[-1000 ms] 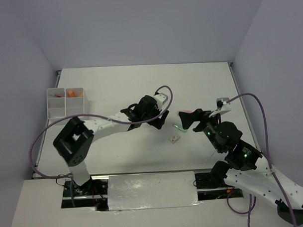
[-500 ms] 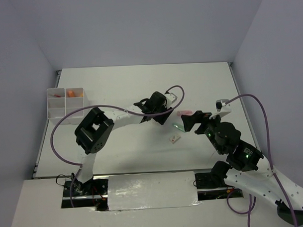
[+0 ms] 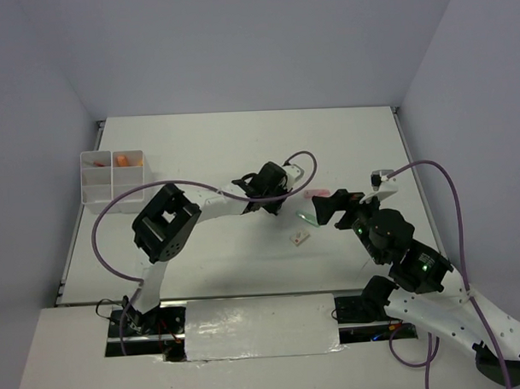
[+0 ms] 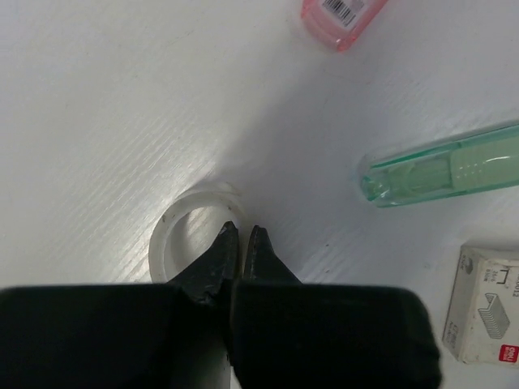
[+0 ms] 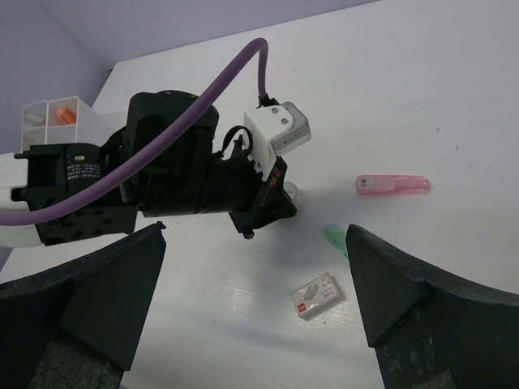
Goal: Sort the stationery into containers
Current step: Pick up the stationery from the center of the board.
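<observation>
Two arms meet mid-table in the overhead view. The left claw [image 3: 277, 201] has reached further right than a second ago, its elbow swung inward. The right claw [image 3: 329, 207] has barely shifted and hangs near the pink marker [image 3: 318, 193], probably leaving its partner room. The divided box [image 3: 114, 176] stands well apart at the far left, with orange items already inside.

From the left wrist, the fingers [image 4: 223, 253], open a second ago, are now closed and seem to pinch the near wall of the tape ring [image 4: 190, 204], which lies flat. A green marker [image 4: 446, 170] and a staple box [image 4: 486, 304] lie nearby, untouched.

From the right wrist, its fingers [image 5: 113, 300] stand wide apart, holding nothing.
</observation>
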You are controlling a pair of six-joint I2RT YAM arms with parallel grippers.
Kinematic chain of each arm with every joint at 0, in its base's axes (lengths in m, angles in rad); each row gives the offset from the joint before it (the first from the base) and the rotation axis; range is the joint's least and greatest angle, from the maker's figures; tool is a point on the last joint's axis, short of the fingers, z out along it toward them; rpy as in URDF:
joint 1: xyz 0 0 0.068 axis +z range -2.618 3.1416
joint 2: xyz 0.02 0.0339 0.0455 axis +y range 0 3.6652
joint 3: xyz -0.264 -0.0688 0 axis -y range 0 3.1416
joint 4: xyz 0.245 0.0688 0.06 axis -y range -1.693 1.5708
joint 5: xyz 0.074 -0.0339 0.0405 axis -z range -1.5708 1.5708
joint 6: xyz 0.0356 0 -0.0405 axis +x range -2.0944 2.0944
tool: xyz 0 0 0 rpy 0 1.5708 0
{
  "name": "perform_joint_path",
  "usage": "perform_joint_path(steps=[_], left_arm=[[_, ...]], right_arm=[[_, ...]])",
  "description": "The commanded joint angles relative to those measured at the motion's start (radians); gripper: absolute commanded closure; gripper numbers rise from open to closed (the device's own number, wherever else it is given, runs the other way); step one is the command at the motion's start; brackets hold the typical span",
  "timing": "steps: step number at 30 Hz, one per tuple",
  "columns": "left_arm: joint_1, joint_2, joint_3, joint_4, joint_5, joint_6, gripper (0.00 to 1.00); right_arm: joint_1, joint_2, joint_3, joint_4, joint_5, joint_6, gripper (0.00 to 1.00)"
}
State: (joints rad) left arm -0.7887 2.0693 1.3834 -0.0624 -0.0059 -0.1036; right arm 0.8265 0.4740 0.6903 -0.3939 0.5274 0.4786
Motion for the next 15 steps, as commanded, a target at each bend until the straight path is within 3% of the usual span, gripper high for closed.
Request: perform_joint_path(steps=[1, 4, 7, 8, 9, 12, 15], left_arm=[[0.014, -0.063, -0.032, -0.011, -0.106, -0.024, 1.0], [0.087, -0.197, -0.064, -0.028, -0.238, -0.088, 1.0], [0.239, -0.36, -0.105, -0.083, -0.365, -0.194, 1.0], [0.291, -0.404, -0.124, -0.097, -0.376, -0.267, 1.0], [0.41, -0.504, -0.147, -0.093, -0.368, -0.301, 1.0], [0.596, -0.683, -0.265, -0.047, -0.381, -0.454, 1.0], [0.741, -0.793, -0.348, 0.019, -0.303, -0.582, 1.0]], right_arm=[[-0.003, -0.011, 0.04, 0.013, 0.016, -0.012, 0.0], [-0.003, -0.005, 0.043, 0.015, 0.014, -0.015, 0.0], [-0.003, 0.003, 0.041, 0.026, 0.0, -0.017, 0.0], [-0.003, 0.005, 0.038, 0.038, -0.003, -0.023, 0.0], [-0.003, 0.014, 0.034, 0.044, -0.006, -0.026, 0.0], [-0.004, 0.044, 0.009, 0.081, -0.021, -0.035, 0.0], [-0.006, 0.095, -0.001, 0.127, -0.05, -0.054, 0.0]])
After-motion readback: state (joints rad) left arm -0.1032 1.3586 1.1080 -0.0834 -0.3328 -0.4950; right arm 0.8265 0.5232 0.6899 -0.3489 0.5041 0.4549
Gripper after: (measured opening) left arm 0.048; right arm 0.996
